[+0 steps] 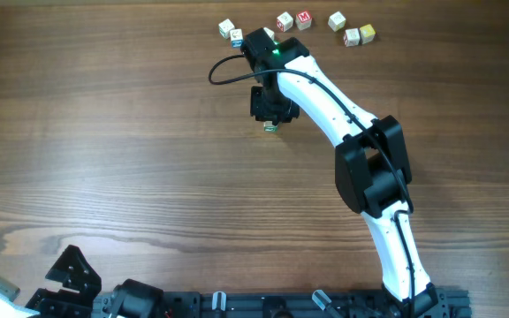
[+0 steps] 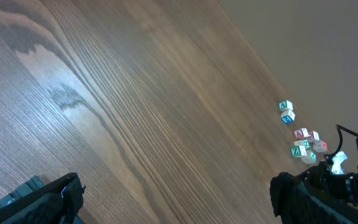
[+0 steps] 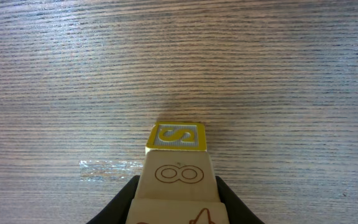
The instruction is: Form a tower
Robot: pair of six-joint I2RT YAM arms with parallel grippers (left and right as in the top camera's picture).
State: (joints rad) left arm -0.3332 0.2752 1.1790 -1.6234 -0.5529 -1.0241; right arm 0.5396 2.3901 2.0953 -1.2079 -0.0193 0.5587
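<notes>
The right gripper (image 3: 178, 199) is clenched on the tower (image 3: 178, 177), a narrow column of small pale wooden cubes, at bottom centre of its wrist view. The tower's yellow-bordered S cube (image 3: 178, 137) projects past the fingertips. The left gripper (image 2: 176, 186) gapes wide. Loose wooden letter cubes (image 1: 337, 20) lie along the overhead view's top edge.

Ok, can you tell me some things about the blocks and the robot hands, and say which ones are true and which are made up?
1. The right hand is shut on the tower. True.
2. The S block has a red edge. False: its edge is yellow.
3. The left hand is open and holds nothing. True.
4. The loose cubes sit in a bowl. False: they lie on the bare table.
</notes>
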